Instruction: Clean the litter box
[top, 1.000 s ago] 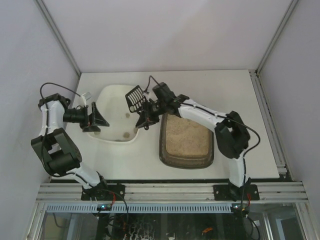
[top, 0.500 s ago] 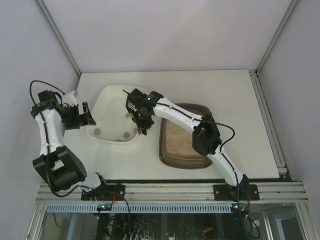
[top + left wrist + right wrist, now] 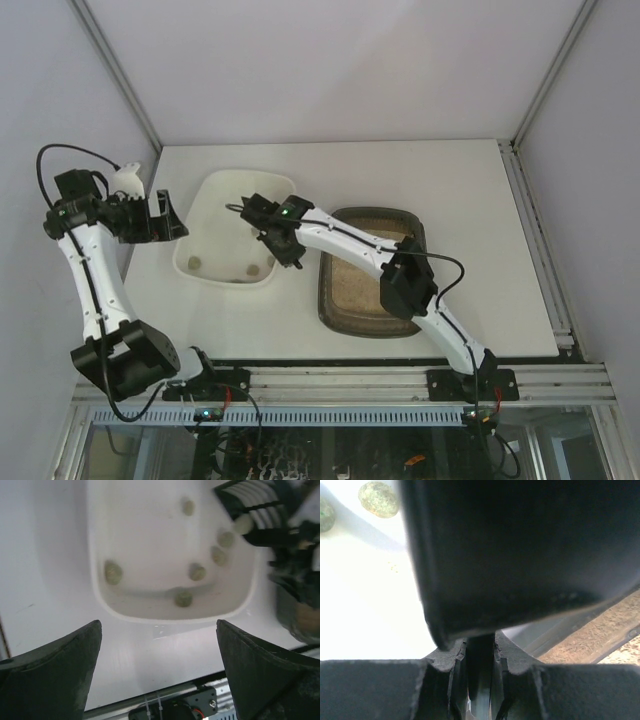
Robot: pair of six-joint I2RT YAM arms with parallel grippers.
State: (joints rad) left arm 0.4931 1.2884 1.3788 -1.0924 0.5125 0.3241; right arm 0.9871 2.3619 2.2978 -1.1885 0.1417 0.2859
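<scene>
The dark litter box [image 3: 370, 328] with beige litter lies right of centre; its litter shows in the right wrist view [image 3: 600, 635]. My right gripper [image 3: 275, 238] reaches left over the white tray [image 3: 225, 215] and is shut on the handle [image 3: 480, 652] of a black slotted scoop [image 3: 256, 209]. The scoop's underside [image 3: 520, 555] fills the right wrist view. In the left wrist view the scoop [image 3: 250, 502] carries a pale clump [image 3: 243, 524]. Several grey-green clumps [image 3: 113, 572] lie in the white tray [image 3: 165, 616]. My left gripper [image 3: 160, 680] is open and empty, left of the tray [image 3: 160, 222].
The metal frame rail [image 3: 340, 380] runs along the table's near edge. Grey walls close in the table on the left, back and right. The right arm's links [image 3: 405, 285] stretch across the litter box.
My right gripper has carried the scoop lower over the white tray. My left arm has drawn back to the left, away from the tray's edge.
</scene>
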